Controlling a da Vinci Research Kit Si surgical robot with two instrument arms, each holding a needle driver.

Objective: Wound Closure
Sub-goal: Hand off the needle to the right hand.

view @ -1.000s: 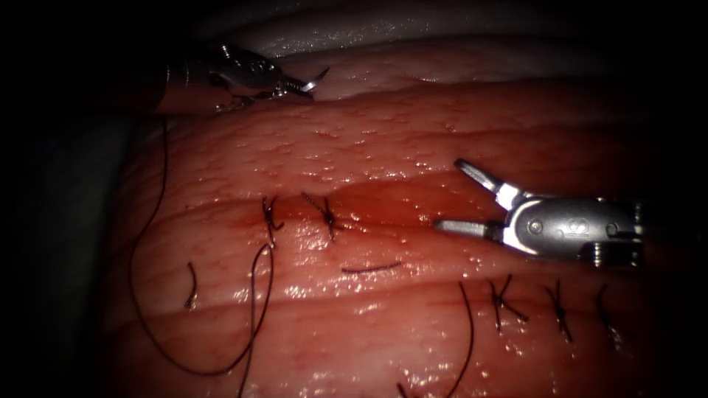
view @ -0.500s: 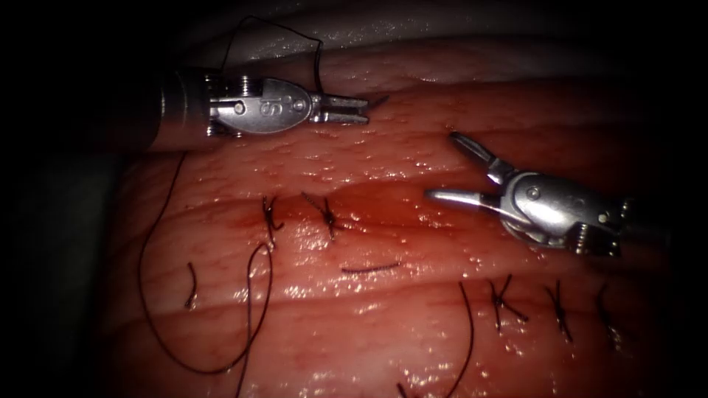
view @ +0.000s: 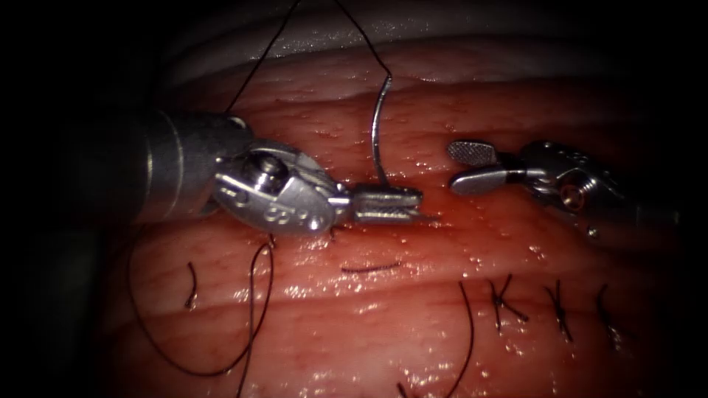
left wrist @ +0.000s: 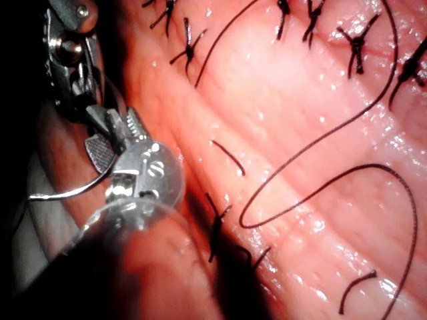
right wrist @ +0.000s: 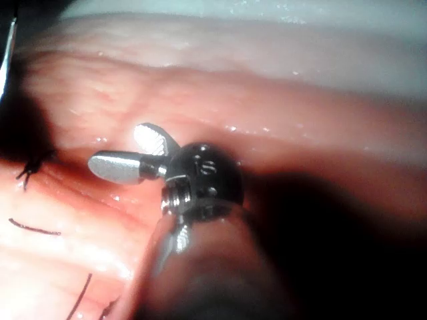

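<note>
- left tool jaws clamped on needle near one end, curve upright, clear of the tissue (thread trailing up)
- right tool jaws apart, empty, right of needle, over the cut

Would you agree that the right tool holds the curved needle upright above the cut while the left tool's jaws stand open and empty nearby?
Not quite: the tools are swapped. In the endoscope view the left tool grips the needle near one end, its curve rising clear of the tissue with thread trailing from its top, while the right tool stands open and empty.
</note>
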